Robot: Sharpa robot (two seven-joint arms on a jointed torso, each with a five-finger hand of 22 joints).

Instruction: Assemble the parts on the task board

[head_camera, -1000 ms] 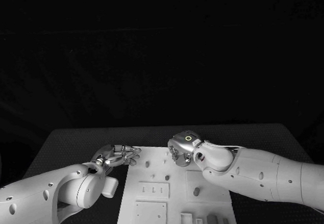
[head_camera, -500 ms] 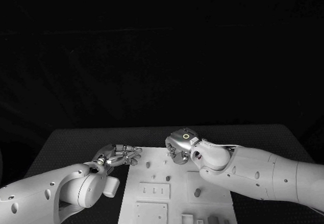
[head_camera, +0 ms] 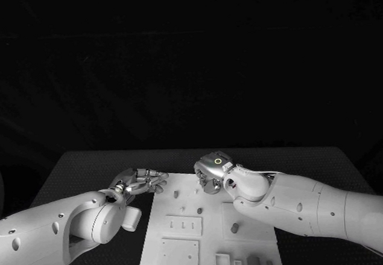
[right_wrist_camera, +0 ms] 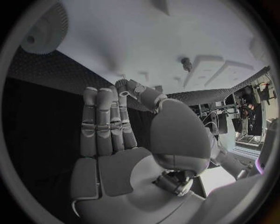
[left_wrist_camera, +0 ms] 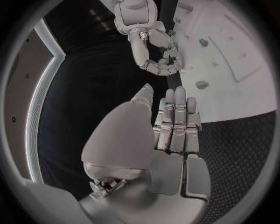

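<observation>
The white task board [head_camera: 207,240] lies lengthwise in the middle of the black table. Small dark parts stand in it, one [head_camera: 198,210] near the middle, one [head_camera: 234,228] by my right arm and one [head_camera: 176,194] toward the far end. My left hand [head_camera: 138,183] hovers at the board's far left corner, fingers [left_wrist_camera: 175,121] straight and side by side, holding nothing. My right hand [head_camera: 209,175] hangs over the board's far edge, its thumb and finger pinching a small gear. The left wrist view shows the right hand [left_wrist_camera: 154,56] bent over the board [left_wrist_camera: 239,79], near a part [left_wrist_camera: 202,84].
Raised rectangular blocks and slots [head_camera: 175,225] cover the board's near half, and upright pieces [head_camera: 221,262] stand at its near end. Black table [head_camera: 89,166] stretches left of the board. In the right wrist view, a part [right_wrist_camera: 186,62] sits on the board [right_wrist_camera: 163,32].
My right hand has crept a little to the left and farther along the board's far edge. The left hand has barely shifted.
</observation>
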